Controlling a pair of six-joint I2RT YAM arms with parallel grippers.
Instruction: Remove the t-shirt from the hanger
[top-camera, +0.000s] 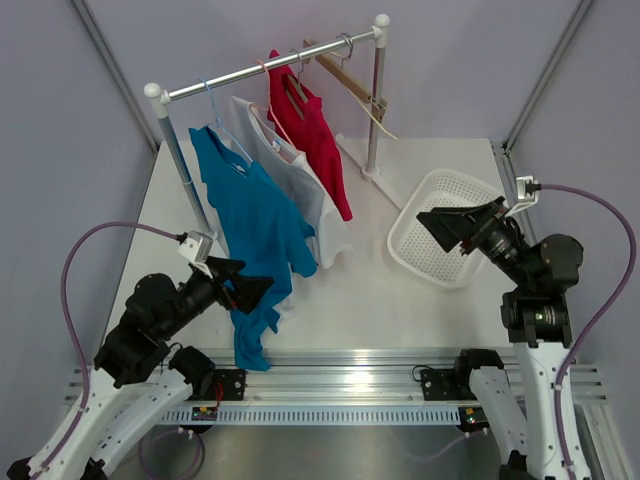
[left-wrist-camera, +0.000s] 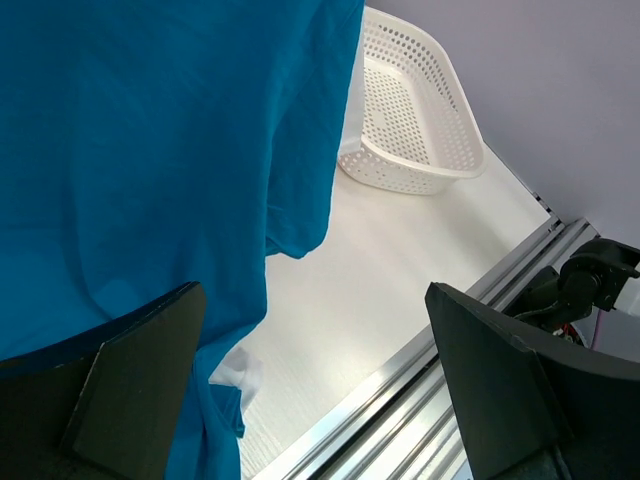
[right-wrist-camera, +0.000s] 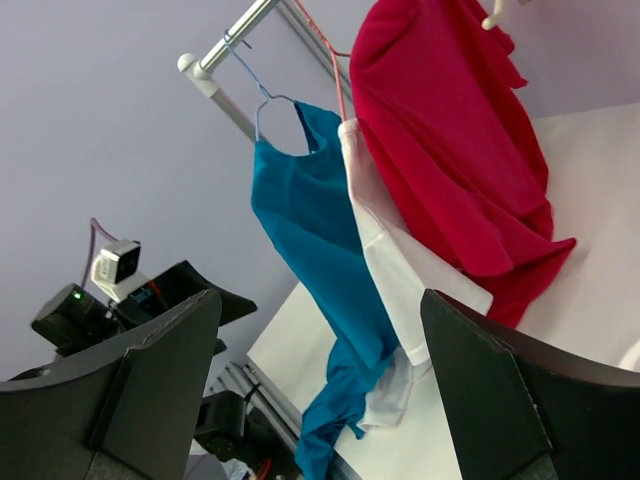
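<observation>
A blue t-shirt (top-camera: 245, 215) hangs on a light blue hanger (top-camera: 222, 118) at the left end of the rack rail (top-camera: 260, 70), and its hem trails onto the table. A white t-shirt (top-camera: 300, 185) and a red one (top-camera: 318, 135) hang behind it. My left gripper (top-camera: 248, 290) is open beside the blue shirt's lower part. In the left wrist view the blue cloth (left-wrist-camera: 150, 160) hangs past the left finger (left-wrist-camera: 120, 400), with nothing between the jaws. My right gripper (top-camera: 455, 228) is open and empty above the basket, facing the shirts (right-wrist-camera: 320, 240).
A white perforated basket (top-camera: 475, 255) lies tilted at the right of the table, also in the left wrist view (left-wrist-camera: 410, 110). Wooden hangers (top-camera: 350, 85) hang at the rail's far end. The rack's posts (top-camera: 375, 100) stand on the table. An aluminium rail (top-camera: 350, 360) runs along the near edge.
</observation>
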